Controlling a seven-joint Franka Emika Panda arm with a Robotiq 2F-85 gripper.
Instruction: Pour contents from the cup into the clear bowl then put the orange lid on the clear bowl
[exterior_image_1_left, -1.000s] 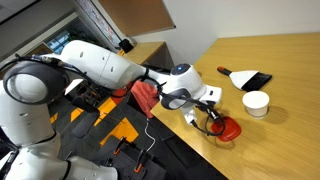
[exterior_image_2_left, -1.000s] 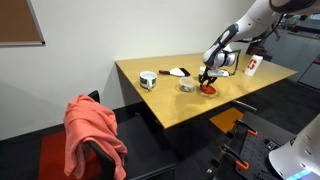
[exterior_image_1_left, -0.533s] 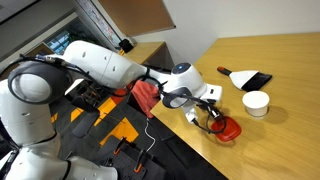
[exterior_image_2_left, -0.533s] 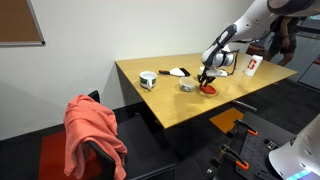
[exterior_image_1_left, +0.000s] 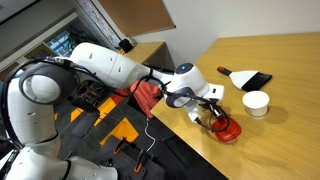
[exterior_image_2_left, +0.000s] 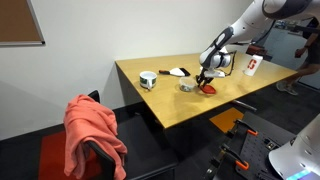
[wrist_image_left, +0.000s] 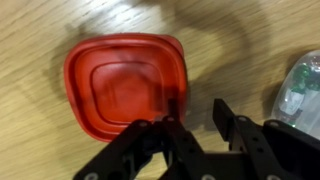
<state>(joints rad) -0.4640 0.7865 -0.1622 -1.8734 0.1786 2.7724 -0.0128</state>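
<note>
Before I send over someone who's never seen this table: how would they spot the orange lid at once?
On the wooden table, look by the edge under the robot's gripper. The orange lid lies flat there: the only red-orange, rounded-square thing, unlike the round clear bowl beside it.

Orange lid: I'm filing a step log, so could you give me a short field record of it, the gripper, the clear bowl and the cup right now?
lid: orange lid lies flat on the wooden table, not on the bowl
gripper: gripper low at the lid's edge, jaws apart, one finger overlapping the rim
hold: nothing gripped, as far as the wrist view shows
bowl: clear bowl beside the lid, without it
cup: cup upright further along the table, away from the gripper
</note>
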